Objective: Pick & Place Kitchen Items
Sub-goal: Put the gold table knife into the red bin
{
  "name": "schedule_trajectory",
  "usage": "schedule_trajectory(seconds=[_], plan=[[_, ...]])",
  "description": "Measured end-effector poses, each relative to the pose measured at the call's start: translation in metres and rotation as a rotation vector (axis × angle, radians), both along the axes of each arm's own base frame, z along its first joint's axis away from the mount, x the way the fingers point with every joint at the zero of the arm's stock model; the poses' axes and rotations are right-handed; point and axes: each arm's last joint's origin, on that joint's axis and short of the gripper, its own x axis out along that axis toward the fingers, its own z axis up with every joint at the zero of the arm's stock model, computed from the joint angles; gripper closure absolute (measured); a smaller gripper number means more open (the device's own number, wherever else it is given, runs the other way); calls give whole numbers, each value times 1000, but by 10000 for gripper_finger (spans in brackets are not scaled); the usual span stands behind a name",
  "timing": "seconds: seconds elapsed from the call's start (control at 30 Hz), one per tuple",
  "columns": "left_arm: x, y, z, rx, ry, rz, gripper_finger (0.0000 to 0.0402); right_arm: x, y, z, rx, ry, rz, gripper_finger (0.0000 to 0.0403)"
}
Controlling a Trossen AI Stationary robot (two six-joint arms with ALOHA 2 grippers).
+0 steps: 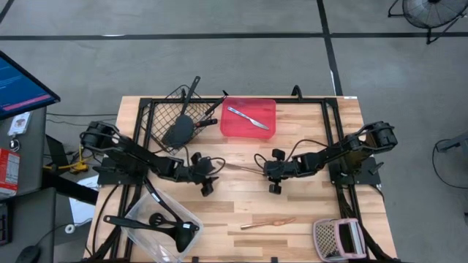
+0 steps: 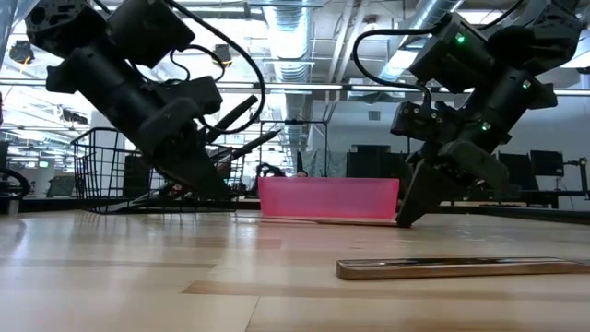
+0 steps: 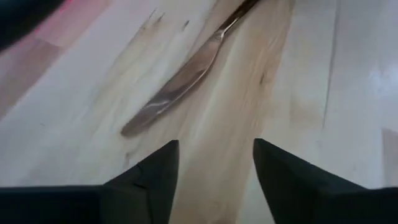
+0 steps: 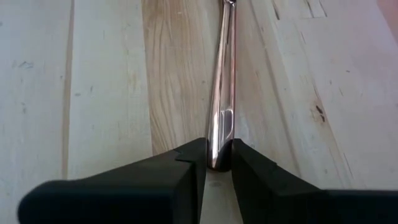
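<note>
Fingers of the right gripper (image 4: 217, 163) pinch one end of a slim silver knife (image 4: 222, 93) lying mid-table (image 1: 307, 219), just in front of the red tray (image 1: 248, 130); the left gripper (image 3: 214, 171) stands beside its other end, fingers parted, empty; seemingly a handover or pickup; next, lift level toward the tray.

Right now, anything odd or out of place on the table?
Nothing spilled or damaged. One oddity: the silver knife spans both arms at mid-table, the right tool shut on its handle, the left tool open just short of the blade.
</note>
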Motion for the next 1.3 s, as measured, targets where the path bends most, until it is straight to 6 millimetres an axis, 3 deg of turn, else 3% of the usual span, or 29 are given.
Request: schedule_trajectory(seconds=[0.23,0.37,0.7,0.93,1.3], plan=[[2,9,-1,143,22,9,139,0,0,0,-6,1,17,337],[5,19,0,181,33,-37,118,0,0,0,-5,1,24,337],[13,35,3,201,9,-187,114,0,1,0,4,1,31,337],[18,34,-23,240,74,-285,114,0,1,0,7,-1,32,337],[22,48,-38,248,109,-333,126,0,1,0,9,0,33,337]])
